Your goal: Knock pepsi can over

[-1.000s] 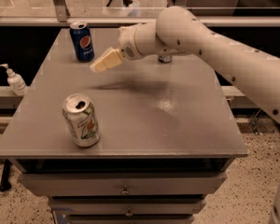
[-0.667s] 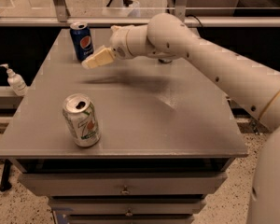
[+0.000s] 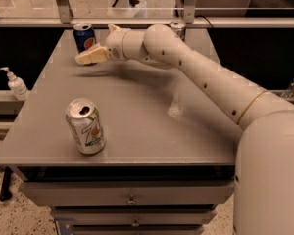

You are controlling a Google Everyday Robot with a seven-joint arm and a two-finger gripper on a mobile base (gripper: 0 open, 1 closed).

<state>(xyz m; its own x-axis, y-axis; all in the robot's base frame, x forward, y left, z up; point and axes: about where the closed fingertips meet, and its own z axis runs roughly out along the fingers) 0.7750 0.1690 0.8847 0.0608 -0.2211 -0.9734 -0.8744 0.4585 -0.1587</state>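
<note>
Camera view: cream robot gripper [image 3: 90, 57] sits just beside the upright dark blue aluminium pepsi can [image 3: 84, 37], can't tell if it's open.

You see the pepsi can [image 3: 84, 37] upright at the far left corner of the desk [image 3: 137, 111]. The gripper [image 3: 83, 58] hovers just in front of it, pointing left, low over the desk top; contact with the can cannot be told. The arm [image 3: 201, 75] reaches in from the right foreground. A white-green can [image 3: 86, 126] stands upright near the front left edge, well apart. A silver-topped can [image 3: 177, 28] shows behind the arm. A pump bottle [image 3: 15, 83] stands left of the desk.
</note>
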